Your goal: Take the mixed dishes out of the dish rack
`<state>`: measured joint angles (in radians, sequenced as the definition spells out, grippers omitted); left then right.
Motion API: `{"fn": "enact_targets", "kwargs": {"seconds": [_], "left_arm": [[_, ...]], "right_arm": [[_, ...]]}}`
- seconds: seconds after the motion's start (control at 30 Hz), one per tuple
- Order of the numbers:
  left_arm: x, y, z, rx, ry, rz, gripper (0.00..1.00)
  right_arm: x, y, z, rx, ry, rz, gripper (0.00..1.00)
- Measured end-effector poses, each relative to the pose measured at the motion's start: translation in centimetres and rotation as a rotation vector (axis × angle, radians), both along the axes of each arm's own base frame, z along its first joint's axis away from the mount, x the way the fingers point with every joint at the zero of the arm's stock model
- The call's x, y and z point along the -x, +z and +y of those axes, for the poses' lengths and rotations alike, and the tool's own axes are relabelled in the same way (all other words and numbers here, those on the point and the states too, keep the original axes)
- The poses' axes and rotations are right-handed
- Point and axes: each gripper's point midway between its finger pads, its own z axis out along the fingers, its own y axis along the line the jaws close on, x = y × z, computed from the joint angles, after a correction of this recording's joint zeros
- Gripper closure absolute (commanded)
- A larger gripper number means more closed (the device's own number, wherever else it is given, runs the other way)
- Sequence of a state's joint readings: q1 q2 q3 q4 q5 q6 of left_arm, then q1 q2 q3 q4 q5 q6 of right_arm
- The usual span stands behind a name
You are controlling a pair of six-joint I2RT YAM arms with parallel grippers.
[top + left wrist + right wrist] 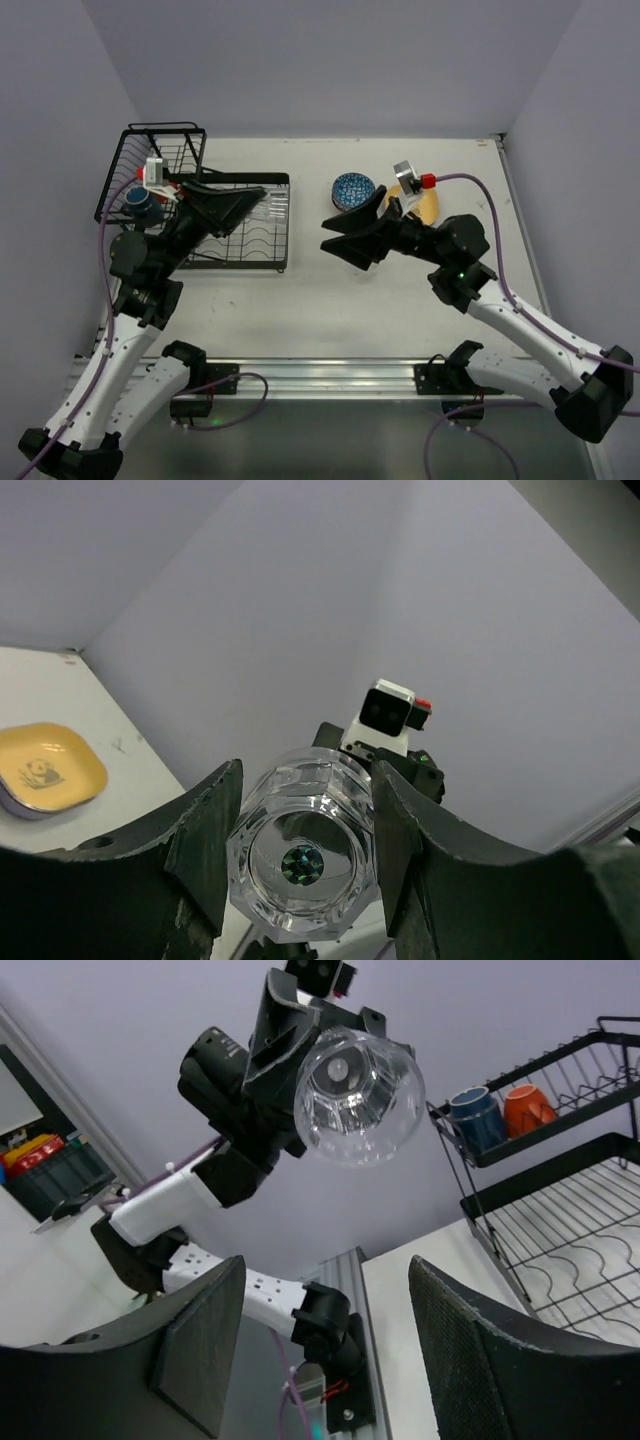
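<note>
so, clear glass (303, 865) gripped in l claw (305, 785), r claw (328, 1275) spread, facing it

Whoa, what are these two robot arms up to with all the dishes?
They are emptying a black dish rack. The left gripper holds a clear glass up in the air. The right gripper is open and empty, facing that glass. A blue mug and an orange mug sit in the rack's raised basket. A blue patterned bowl and a yellow plate lie out on the table.
</note>
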<state>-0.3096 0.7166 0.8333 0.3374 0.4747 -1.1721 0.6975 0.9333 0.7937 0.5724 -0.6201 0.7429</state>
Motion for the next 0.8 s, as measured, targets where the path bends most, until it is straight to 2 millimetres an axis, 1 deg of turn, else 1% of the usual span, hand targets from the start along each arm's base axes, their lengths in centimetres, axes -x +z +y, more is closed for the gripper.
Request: {"fn": "enact_targets", "kwargs": {"seconds": [0.1,0.17,0.3,0.43,0.57,0.63,0.67,0.7,0.73,0.77,0.8], "left_arm": [[0.3,-0.8,-0.8,0.059,-0.03,0.06,1.0],[0.4,-1.2,-1.4,0.088,-0.044,0.096,1.0],[0.3,-2.3,-2.2,0.112,-0.057,0.152,1.0],[0.2,-2.6,-2.9,0.125,-0.068,0.178,1.0],[0.5,-2.5,-3.8,0.133,-0.093,0.185,1.0],[0.8,-2.6,-4.5,0.135,-0.114,0.189,1.0],[0.9,-2.7,-4.9,0.134,-0.125,0.192,1.0],[1.0,-2.8,-5.4,0.132,-0.136,0.198,1.0],[1.0,-3.0,-5.8,0.129,-0.147,0.203,1.0],[0.9,-3.3,-6.2,0.125,-0.153,0.21,1.0],[0.8,-3.5,-6.5,0.124,-0.156,0.217,1.0]], "right_arm": [[0.1,0.9,1.9,-0.002,0.053,0.013,0.34],[0.4,1.8,2.7,-0.009,0.071,0.002,0.34],[0.7,2.7,2.9,-0.022,0.068,-0.03,0.34],[0.5,3.2,3.1,-0.013,0.061,-0.049,0.35],[0.2,3.1,3.8,0.007,0.064,-0.055,0.36],[0.1,2.8,4.1,0.02,0.063,-0.054,0.39],[-0.1,2.6,4.3,0.028,0.064,-0.053,0.48],[-0.2,2.4,4.5,0.036,0.066,-0.055,0.54],[-0.2,2.2,4.7,0.044,0.071,-0.056,0.63],[-0.3,2.0,4.9,0.05,0.074,-0.056,0.89],[-0.3,1.8,5.1,0.059,0.081,-0.063,1.0]]}}
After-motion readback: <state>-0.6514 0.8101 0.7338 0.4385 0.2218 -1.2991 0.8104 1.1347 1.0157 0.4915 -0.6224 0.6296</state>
